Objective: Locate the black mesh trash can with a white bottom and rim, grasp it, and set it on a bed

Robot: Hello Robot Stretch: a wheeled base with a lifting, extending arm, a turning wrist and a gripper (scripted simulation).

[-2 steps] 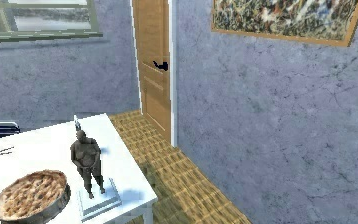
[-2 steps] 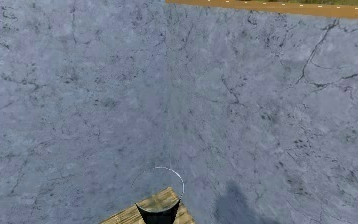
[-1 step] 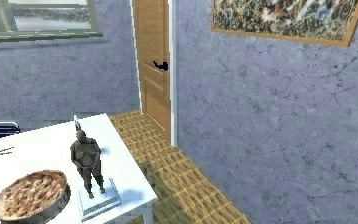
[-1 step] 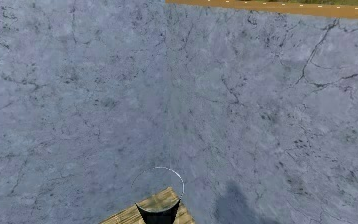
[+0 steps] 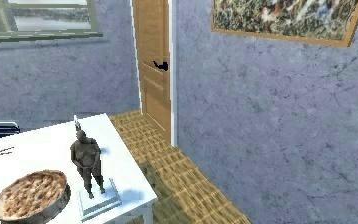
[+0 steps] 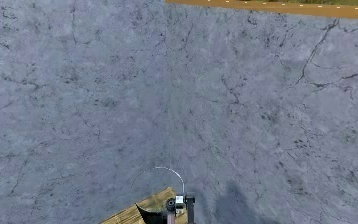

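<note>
A strip of parquet floor point(image 5: 192, 185) runs between the white bench's point(image 5: 47, 148) corner and the blue-grey wall point(image 5: 277, 120), leading to a wooden door point(image 5: 154, 60). The bench carries a dark statue point(image 5: 87, 160) and a round pie point(image 5: 32, 195). Low down, the hand point(image 6: 159, 200) holds the mesh trash can, with only bare wall and floor behind it.
</note>
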